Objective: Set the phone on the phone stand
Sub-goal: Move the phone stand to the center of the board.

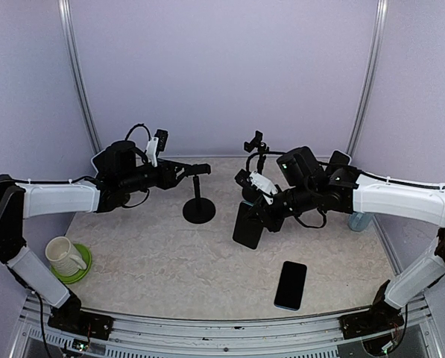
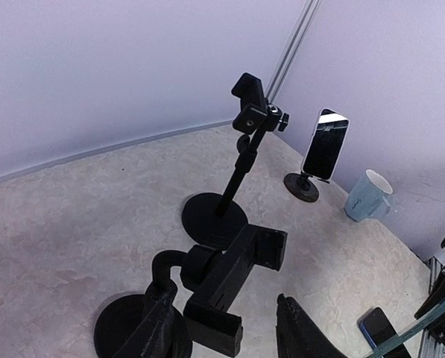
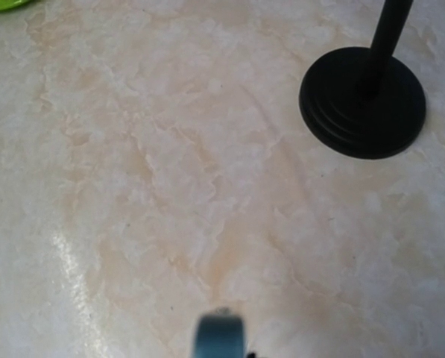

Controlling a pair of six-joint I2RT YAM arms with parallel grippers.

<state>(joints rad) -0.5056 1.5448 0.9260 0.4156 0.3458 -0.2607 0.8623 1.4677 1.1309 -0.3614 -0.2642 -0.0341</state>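
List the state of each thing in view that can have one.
front stand: upright, empty
left gripper: open, at front stand's holder
right gripper: shut on phone
phone: held upright
rear stand: upright, empty
second phone: flat on table
third phone: mounted on far stand
mug: upright on green saucer
blue cup: upright

Three phones [image 1: 291, 285], three stands [image 1: 199, 201], two mugs [image 1: 64, 256] — and, seemingly, one green saucer [image 1: 83, 271].
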